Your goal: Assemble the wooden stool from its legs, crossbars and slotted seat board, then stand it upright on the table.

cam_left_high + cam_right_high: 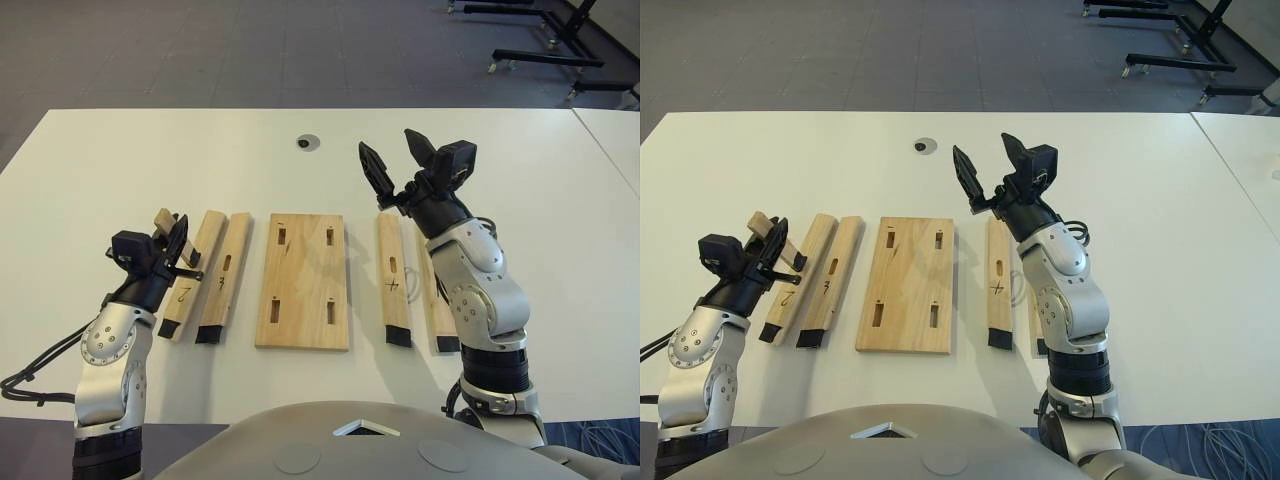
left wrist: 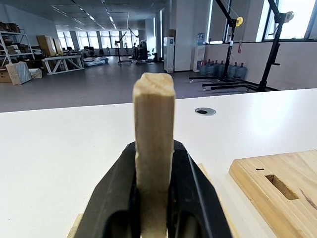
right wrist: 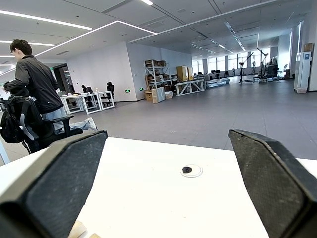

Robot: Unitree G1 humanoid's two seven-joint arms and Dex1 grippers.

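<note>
Stool parts lie loose on the counter (image 1: 120, 160).
Nearest, the left pincer (image 1: 172, 240) clamps a crossbar (image 2: 154, 129) above two legs (image 1: 222, 275). The slotted seat board (image 1: 302, 280) lies flat beside them, with two more legs (image 1: 393, 280) on its right. Farther off, the right pincer (image 1: 389, 145) hangs spread wide and empty.

**Stool parts laid out on the table**

The seat board (image 1: 302, 280) lies mid-table (image 1: 120, 160). To its left lie the inner left leg (image 1: 226, 272) and outer left leg (image 1: 195, 268), side by side. To its right lie the inner right leg (image 1: 392, 278) and outer right leg (image 1: 436, 310). The left gripper (image 1: 174, 238) clamps a crossbar (image 2: 153, 124) over the outer left leg. The right gripper (image 1: 388, 142), spread, hangs behind the right-hand legs.
</note>
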